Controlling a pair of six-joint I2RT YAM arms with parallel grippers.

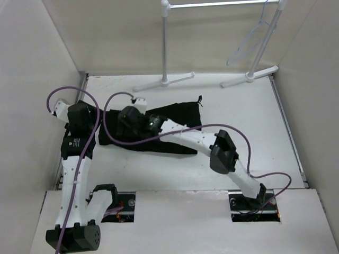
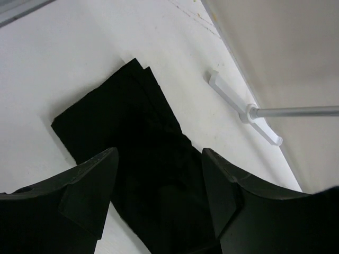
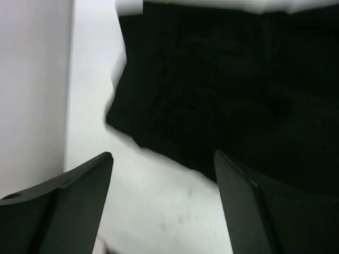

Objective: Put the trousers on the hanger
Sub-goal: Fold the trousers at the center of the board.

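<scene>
Trousers (image 1: 180,114) lie flat — just below the right hand (image 3: 161,159).

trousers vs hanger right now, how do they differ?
The plain black soft fabric trousers lie flat on the white table; the thin pale triangular hanger hangs from the rail of the white clothes rack, far right. The trousers are an opaque, solid sheet; the hanger is a wiry, near see-through outline.

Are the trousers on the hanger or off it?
Off. The trousers lie flat on the table; the hanger hangs bare on the rack.
</scene>
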